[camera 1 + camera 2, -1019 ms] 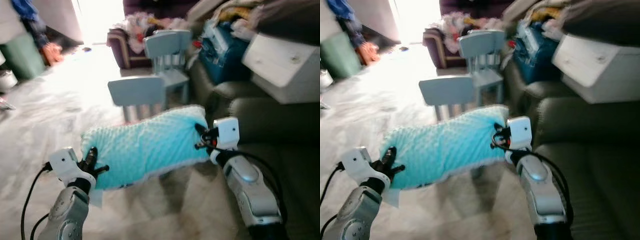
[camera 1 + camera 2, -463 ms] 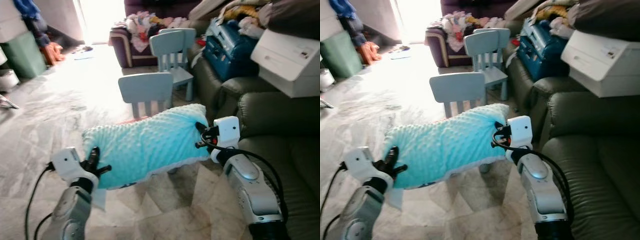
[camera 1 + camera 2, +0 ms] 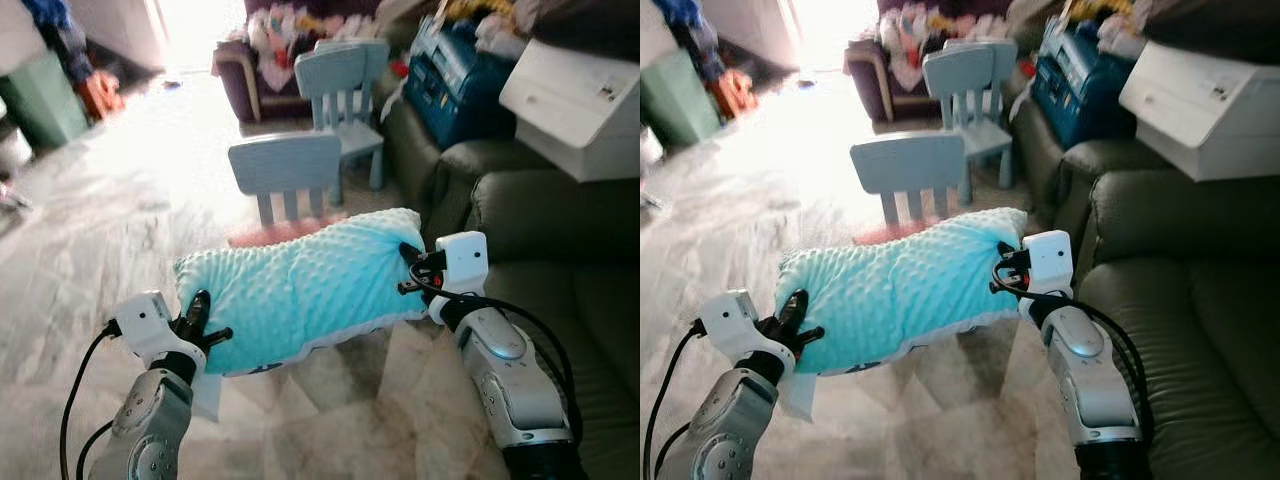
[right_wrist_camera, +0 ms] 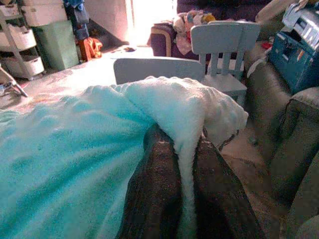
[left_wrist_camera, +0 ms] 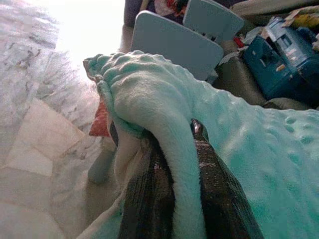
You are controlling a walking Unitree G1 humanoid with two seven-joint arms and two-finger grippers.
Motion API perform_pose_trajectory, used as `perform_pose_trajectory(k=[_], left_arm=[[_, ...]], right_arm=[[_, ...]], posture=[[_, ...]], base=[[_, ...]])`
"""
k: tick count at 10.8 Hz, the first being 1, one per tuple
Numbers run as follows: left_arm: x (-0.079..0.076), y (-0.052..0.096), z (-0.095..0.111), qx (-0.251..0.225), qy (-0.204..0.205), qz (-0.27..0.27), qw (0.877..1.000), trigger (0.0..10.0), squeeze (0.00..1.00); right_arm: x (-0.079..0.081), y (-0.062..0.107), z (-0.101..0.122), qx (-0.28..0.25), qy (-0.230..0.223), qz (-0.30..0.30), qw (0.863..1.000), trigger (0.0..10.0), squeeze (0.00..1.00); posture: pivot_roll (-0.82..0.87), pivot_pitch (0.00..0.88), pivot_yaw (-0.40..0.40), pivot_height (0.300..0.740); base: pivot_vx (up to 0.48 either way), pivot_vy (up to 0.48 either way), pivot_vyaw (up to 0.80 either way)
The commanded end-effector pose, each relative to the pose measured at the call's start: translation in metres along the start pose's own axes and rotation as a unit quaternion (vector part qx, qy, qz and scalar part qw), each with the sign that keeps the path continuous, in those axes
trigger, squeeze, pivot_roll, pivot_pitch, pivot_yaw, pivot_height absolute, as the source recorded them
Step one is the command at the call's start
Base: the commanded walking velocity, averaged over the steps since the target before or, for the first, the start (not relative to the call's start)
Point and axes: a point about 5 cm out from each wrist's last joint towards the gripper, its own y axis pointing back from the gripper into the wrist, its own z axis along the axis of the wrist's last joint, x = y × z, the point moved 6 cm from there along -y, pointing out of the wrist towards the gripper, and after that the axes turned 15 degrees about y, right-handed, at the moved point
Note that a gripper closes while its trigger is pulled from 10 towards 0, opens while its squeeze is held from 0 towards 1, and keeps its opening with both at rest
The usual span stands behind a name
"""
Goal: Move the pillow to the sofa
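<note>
Left gripper pinches pillow at one end fold; right gripper pinches opposite end. Pillow hangs in air between arms above tiled floor, long axis spanning arm to arm. Sofa lies beside right arm, nearer that gripper.

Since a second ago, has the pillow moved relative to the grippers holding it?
No. The pillow stays stretched between the left gripper and right gripper; the chairs behind shifted only because the camera moved.
</note>
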Motion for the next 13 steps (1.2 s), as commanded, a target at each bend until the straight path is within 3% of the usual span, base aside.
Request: perform_pose_trajectory(k=[1,13], left_arm=[[0.0001,0.0002,0.0018,0.0,-0.001,-0.001,1.0,10.0,0.0],[0.0011,-0.0009,0.001,0.003,-0.001,0.003,1.0,10.0,0.0]], right_arm=[[0.0007,-0.0017,0.0074,-0.013,-0.001,0.0,1.0,10.0,0.0],[0.0012,-0.0012,0.0072,-0.013,-0.001,-0.001,1.0,10.0,0.0]], posture=[[-0.22,0.0,0.063,0.74],[-0.22,0.0,0.065,0.74]], base=[[-0.322,0.0,0.0],[-0.342,0.0,0.0]])
